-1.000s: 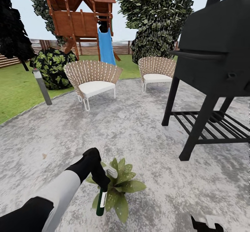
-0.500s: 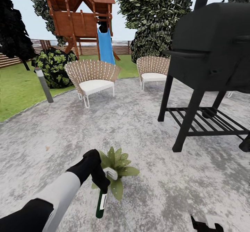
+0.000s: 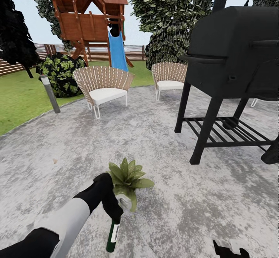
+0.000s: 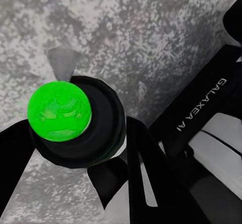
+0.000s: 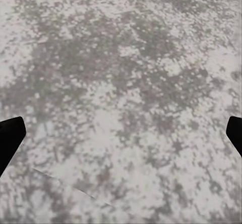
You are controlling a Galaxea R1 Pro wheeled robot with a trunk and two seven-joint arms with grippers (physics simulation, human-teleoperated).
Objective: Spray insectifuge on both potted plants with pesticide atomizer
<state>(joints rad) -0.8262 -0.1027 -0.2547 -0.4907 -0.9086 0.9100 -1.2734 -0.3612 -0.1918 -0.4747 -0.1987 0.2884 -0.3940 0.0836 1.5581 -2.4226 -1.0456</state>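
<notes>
The patio [image 3: 155,142] is mottled grey and white stone, edged by green lawn [image 3: 19,99]. The grill [image 3: 228,57] is plain black. Two wicker chairs [image 3: 102,86] are tan weave with white cushions. The playhouse [image 3: 85,14] is red-brown wood with a blue slide [image 3: 117,51]. The potted plant [image 3: 126,176] has green leaves with paler streaks. The pesticide atomizer [image 3: 112,233] is dark green with a white patch. The left tool [image 3: 112,207] is black on a white and black arm
</notes>
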